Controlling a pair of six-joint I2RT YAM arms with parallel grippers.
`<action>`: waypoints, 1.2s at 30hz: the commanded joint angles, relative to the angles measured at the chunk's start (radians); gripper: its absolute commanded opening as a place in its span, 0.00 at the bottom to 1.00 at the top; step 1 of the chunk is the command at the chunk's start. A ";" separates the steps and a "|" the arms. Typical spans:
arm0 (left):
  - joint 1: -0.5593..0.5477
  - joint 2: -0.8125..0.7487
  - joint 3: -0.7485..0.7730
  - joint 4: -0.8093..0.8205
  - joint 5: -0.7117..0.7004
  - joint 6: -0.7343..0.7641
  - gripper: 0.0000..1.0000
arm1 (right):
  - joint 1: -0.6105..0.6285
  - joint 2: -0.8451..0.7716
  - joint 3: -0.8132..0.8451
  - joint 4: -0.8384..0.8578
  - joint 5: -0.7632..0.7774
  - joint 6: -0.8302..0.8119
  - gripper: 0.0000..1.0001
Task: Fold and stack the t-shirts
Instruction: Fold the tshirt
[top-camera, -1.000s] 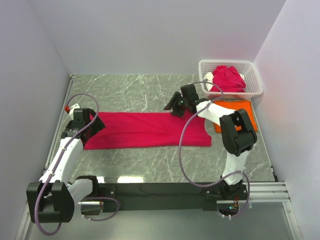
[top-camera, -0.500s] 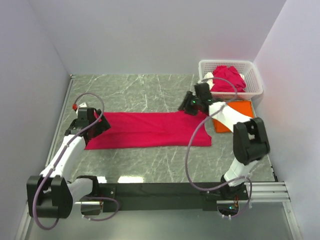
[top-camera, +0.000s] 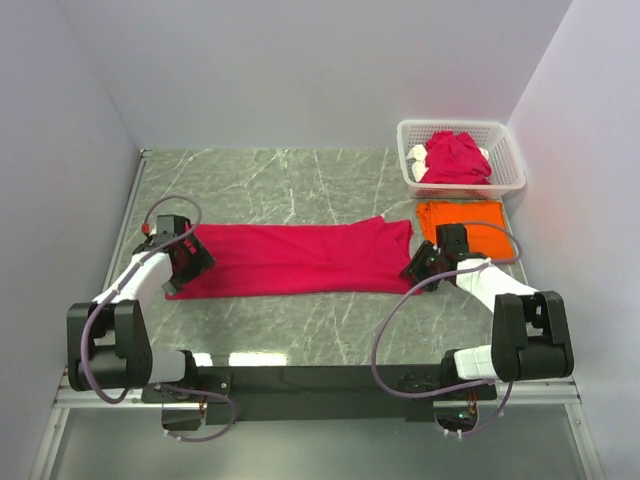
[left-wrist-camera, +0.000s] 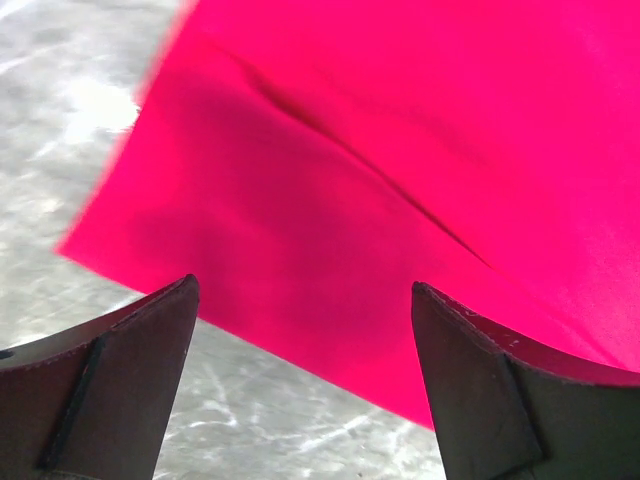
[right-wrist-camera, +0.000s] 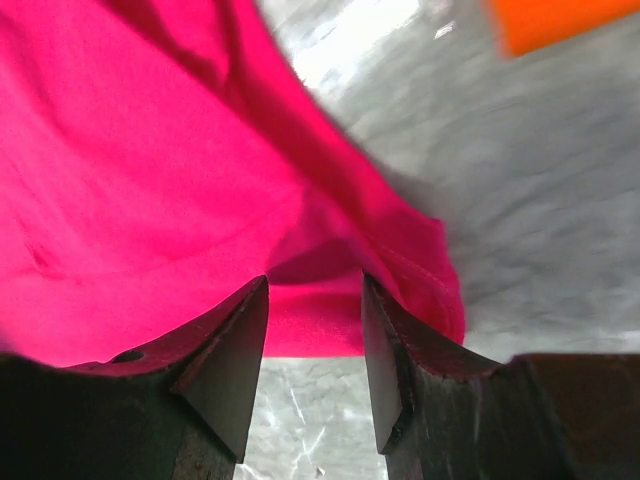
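Note:
A crimson-pink t-shirt (top-camera: 290, 258) lies flat as a long band across the middle of the table. My left gripper (top-camera: 193, 262) hovers over its near left corner, jaws wide open. In the left wrist view the gripper (left-wrist-camera: 303, 290) shows nothing between its fingers, with the t-shirt (left-wrist-camera: 400, 150) just beyond the tips. My right gripper (top-camera: 413, 270) sits at the near right corner. In the right wrist view it (right-wrist-camera: 315, 282) is partly open, its tips straddling the t-shirt's (right-wrist-camera: 150, 180) hem. A folded orange t-shirt (top-camera: 470, 232) lies to the right.
A white lattice basket (top-camera: 460, 125) stands at the back right with crumpled crimson t-shirts (top-camera: 455, 158) in it. Grey walls close in on the left, back and right. The orange t-shirt's corner (right-wrist-camera: 560, 20) shows at the top right of the right wrist view.
My right arm has swung from the shirt's far edge round to its near right corner, jaws narrowing. The left gripper has shifted slightly down toward the near left corner.

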 joint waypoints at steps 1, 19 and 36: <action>0.046 0.014 0.045 -0.036 0.012 -0.025 0.92 | -0.064 -0.023 -0.033 -0.003 -0.003 0.002 0.50; -0.004 0.095 0.116 -0.050 -0.067 -0.101 0.89 | 0.198 -0.108 0.053 -0.012 0.058 0.116 0.45; 0.245 0.118 -0.102 -0.025 0.135 -0.187 0.81 | 0.138 0.404 0.458 -0.118 0.139 -0.018 0.46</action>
